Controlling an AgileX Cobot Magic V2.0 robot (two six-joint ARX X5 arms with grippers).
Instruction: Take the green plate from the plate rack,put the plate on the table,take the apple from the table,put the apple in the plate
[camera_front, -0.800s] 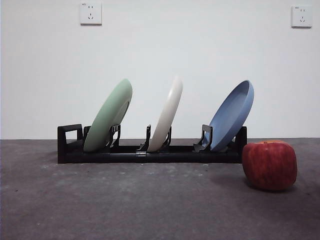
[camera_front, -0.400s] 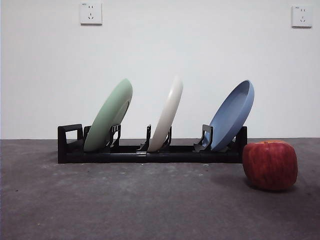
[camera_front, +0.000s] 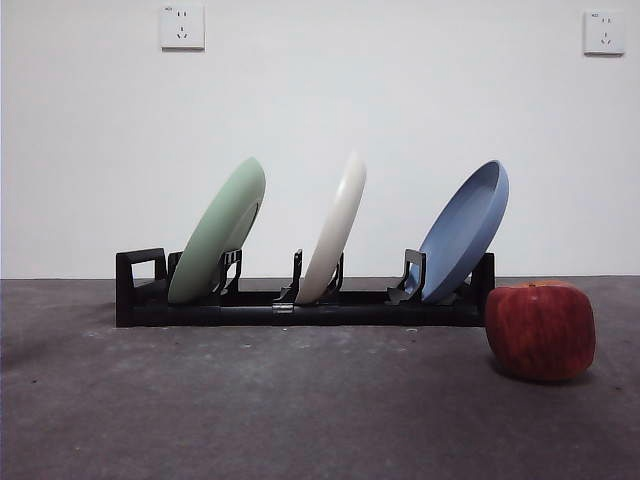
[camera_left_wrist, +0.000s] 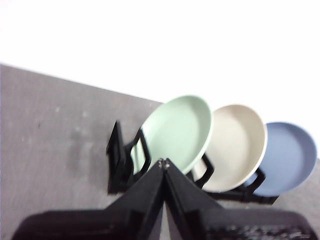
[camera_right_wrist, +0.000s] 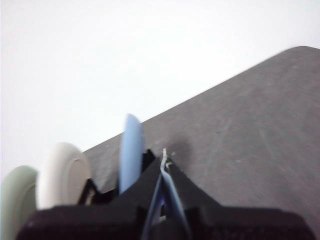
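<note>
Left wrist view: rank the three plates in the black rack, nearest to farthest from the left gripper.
1. The pale sage green round plate, just beyond the tips of the left gripper, whose jaws are shut; it sits at the near end of the black plastic plate rack.
2. The cream-white round plate, middle slot.
3. The blue round plate, far end of the rack.

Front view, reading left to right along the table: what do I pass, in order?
Plate rack's handle end → green plate → cream-white plate → blue plate → apple, standing on the table just past the rack's right end. No claw shows in this view.
</note>
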